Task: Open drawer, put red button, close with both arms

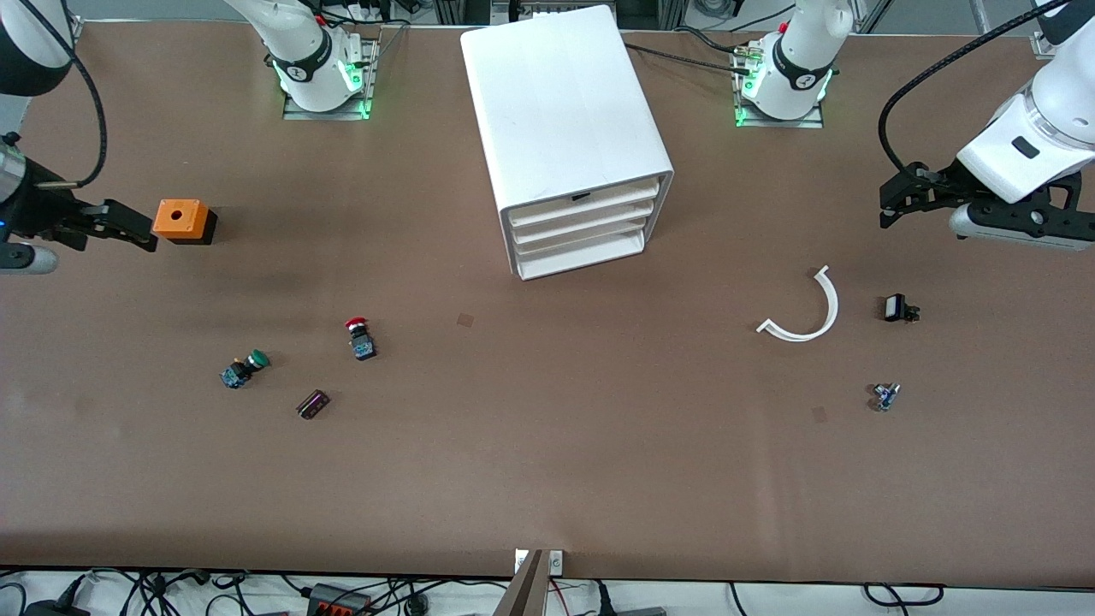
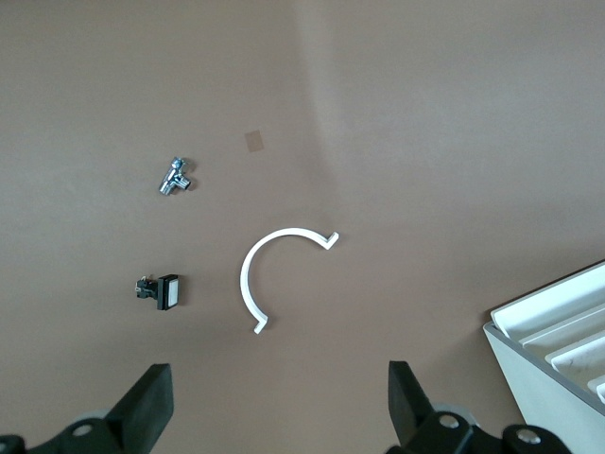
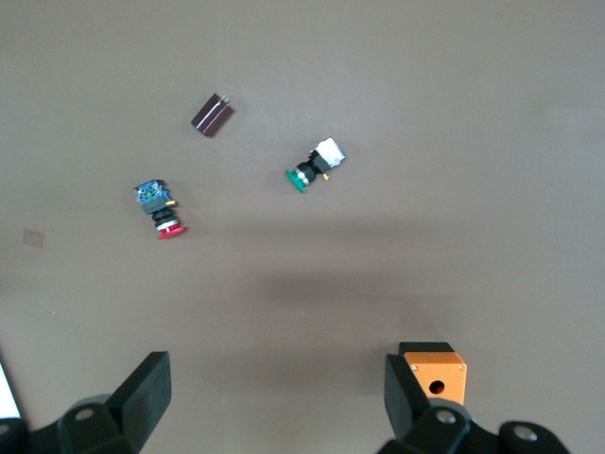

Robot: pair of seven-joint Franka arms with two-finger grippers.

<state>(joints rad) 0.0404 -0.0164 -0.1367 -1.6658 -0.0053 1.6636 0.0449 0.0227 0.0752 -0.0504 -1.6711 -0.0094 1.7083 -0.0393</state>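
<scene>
The white cabinet (image 1: pixel 565 111) stands mid-table, and its middle drawer (image 1: pixel 583 224) is shut like the other two. The red button (image 1: pixel 360 338) lies on the table, nearer the front camera than the cabinet and toward the right arm's end. It also shows in the right wrist view (image 3: pixel 161 213). My right gripper (image 1: pixel 128 227) hangs open and empty beside the orange cube (image 1: pixel 181 221); in its wrist view the gripper (image 3: pixel 274 402) has its fingers wide apart. My left gripper (image 1: pixel 891 204) is open and empty over the left arm's end of the table, also seen in its wrist view (image 2: pixel 279 407).
A green-capped button (image 1: pixel 245 368) and a small dark block (image 1: pixel 313 404) lie near the red button. Toward the left arm's end lie a white curved strip (image 1: pixel 804 310), a small black switch (image 1: pixel 898 308) and a small metal part (image 1: pixel 885 396).
</scene>
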